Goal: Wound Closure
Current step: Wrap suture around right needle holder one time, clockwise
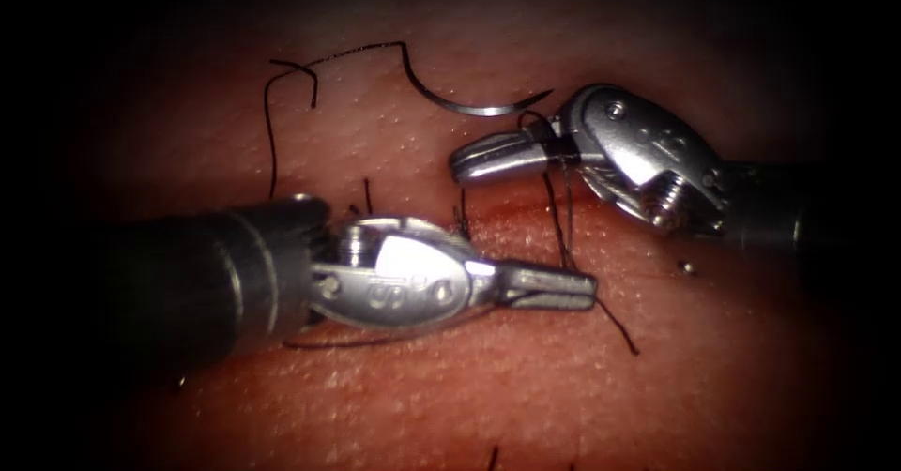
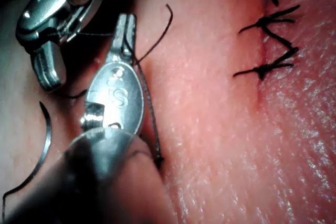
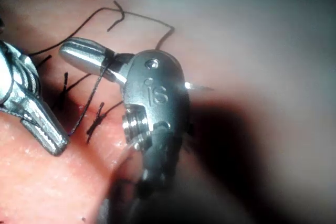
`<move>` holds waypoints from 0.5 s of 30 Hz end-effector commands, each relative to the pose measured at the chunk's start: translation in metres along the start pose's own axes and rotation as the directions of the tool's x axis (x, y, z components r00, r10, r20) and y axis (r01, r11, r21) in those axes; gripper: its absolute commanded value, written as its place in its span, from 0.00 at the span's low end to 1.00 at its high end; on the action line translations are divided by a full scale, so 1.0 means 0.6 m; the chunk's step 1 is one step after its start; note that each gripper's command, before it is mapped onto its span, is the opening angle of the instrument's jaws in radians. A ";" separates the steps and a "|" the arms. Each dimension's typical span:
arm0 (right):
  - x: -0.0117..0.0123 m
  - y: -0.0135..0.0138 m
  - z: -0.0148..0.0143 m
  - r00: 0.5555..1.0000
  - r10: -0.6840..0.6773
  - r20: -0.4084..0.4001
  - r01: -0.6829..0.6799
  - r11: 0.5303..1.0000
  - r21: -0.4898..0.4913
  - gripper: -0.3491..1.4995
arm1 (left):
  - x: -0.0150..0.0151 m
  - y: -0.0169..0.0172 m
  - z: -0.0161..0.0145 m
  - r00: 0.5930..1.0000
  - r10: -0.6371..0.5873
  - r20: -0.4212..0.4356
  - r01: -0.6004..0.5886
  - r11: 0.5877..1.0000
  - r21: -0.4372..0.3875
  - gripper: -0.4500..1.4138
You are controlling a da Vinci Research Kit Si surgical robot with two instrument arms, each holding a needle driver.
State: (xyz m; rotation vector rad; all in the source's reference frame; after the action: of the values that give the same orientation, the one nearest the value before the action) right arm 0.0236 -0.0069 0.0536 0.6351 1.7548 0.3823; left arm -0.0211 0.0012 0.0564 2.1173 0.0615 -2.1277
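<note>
I see the curved needle [image 1: 474,105] lying free on the tissue [image 1: 526,387], beyond both tools and not in it. My left tool [image 1: 554,288] has its jaws closed on the thread [image 1: 561,222]. My right tool [image 1: 493,159] has thread wound around its closed jaws; whether they grip any, I cannot tell. The left wrist view adds finished stitches [image 2: 270,40] along the cut [image 2: 261,85]. The right wrist view shows the needle's tip [image 3: 202,87] past the right tool.
</note>
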 end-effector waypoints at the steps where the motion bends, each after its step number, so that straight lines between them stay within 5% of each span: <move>1: 0.0000 0.0009 0.0012 1.000 0.014 -0.010 -0.014 1.000 0.019 0.00 | -0.0017 -0.0007 0.0005 1.000 -0.004 -0.006 0.004 1.000 0.004 0.00; 7: 0.0000 -0.0002 0.0006 0.998 0.051 -0.028 -0.048 0.993 0.112 0.00 | -0.0047 -0.0016 -0.0010 0.999 -0.019 -0.030 0.019 1.000 0.002 0.00; 15: 0.0001 -0.0025 -0.0028 0.985 0.028 0.168 -0.080 0.947 0.312 0.00 | -0.0096 -0.0042 -0.0020 0.999 -0.036 -0.033 0.036 0.999 0.005 0.00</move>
State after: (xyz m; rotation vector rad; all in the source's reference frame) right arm 0.0213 -0.0085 0.0526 0.9360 1.6426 0.0677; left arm -0.0198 0.0040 0.0617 2.1701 0.0993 -2.1185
